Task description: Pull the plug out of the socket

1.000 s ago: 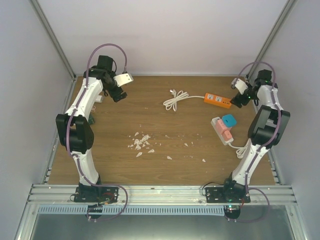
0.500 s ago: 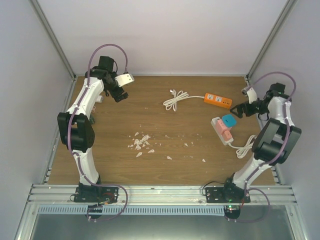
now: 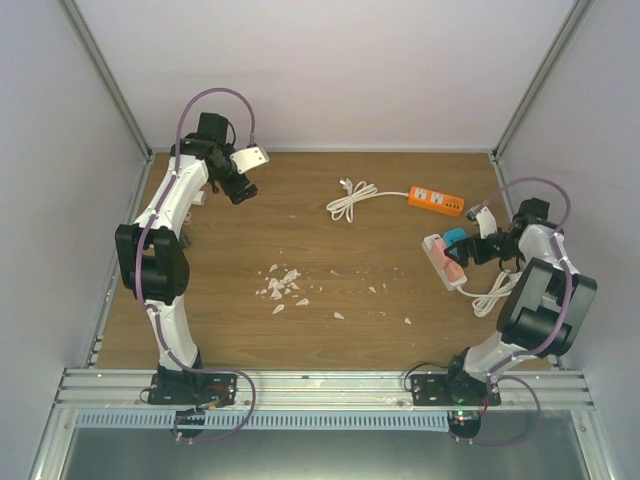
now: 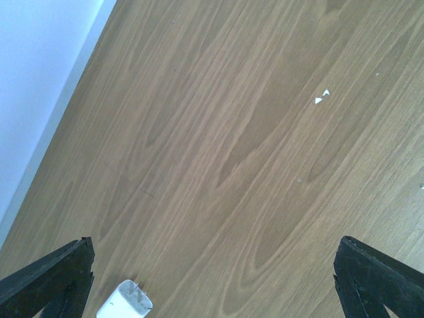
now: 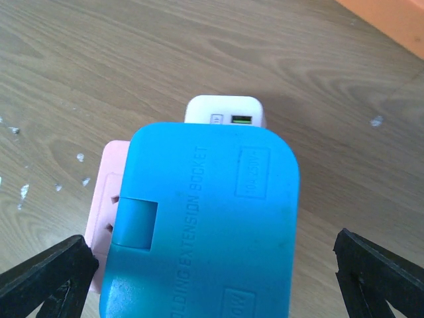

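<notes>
The right end effector [image 5: 212, 281] is shown spread wide, with the blue plug [image 5: 205, 218] framed between its fingers. The plug is seated on the pink socket strip [image 3: 445, 262] at the table's [image 3: 300, 220] right side. The left end effector [image 4: 212, 278] is held spread above the wood, far left.

I am holding my left gripper [image 3: 238, 190] high, jaws spread wide; my right gripper [image 3: 464, 248] is hanging low, jaws equally spread.

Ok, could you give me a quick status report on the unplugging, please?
Left gripper open, empty. Right gripper open, poised over blue plug. Plug seated in pink power strip. Nothing blocking.
</notes>
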Controlling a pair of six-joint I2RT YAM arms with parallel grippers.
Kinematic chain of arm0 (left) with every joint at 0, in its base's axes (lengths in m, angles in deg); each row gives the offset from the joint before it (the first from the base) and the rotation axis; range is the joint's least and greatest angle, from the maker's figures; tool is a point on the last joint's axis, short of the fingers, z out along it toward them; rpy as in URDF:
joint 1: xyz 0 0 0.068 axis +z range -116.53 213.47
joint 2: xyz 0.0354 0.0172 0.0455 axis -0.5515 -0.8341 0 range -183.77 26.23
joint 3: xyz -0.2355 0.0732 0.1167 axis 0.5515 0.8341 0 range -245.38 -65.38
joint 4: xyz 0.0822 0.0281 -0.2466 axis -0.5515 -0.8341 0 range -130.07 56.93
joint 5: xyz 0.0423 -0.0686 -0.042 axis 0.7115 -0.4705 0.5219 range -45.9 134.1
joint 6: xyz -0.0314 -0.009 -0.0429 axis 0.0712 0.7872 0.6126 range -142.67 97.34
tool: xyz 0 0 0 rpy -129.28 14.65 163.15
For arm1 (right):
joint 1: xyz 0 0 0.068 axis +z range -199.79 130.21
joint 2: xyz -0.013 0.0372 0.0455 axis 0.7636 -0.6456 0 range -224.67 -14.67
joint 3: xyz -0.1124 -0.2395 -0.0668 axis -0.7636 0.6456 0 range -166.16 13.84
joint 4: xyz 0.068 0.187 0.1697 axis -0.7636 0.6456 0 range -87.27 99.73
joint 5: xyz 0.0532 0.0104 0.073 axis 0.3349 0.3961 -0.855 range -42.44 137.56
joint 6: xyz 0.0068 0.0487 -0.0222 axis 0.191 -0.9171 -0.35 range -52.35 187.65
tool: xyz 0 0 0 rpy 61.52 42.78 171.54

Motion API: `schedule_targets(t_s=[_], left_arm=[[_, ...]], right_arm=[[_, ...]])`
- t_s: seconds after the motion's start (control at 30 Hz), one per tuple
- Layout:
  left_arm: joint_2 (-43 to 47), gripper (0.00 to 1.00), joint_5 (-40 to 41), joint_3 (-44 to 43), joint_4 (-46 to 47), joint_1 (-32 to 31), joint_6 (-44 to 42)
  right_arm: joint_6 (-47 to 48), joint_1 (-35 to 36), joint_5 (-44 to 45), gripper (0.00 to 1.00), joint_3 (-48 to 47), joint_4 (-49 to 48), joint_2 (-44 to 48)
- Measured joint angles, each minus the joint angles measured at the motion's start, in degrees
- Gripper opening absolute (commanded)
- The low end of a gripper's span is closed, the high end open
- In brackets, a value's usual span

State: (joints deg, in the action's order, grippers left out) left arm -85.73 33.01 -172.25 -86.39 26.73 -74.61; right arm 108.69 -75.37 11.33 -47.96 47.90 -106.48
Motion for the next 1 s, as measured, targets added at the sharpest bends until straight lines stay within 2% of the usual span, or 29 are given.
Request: schedule_targets(t_s=[0.3, 1.0], left_arm=[[0.0, 0.99, 0.0, 1.4, 0.4, 0.0, 0.1], [0.0, 0.99, 0.0, 2.6, 0.8, 0.0, 0.1]], right_arm=[[0.0, 2.9, -1.9, 1.0, 4.7, -2.4, 1.5], [0.9, 1.8, -4.2, 1.0, 4.6, -1.4, 0.5]])
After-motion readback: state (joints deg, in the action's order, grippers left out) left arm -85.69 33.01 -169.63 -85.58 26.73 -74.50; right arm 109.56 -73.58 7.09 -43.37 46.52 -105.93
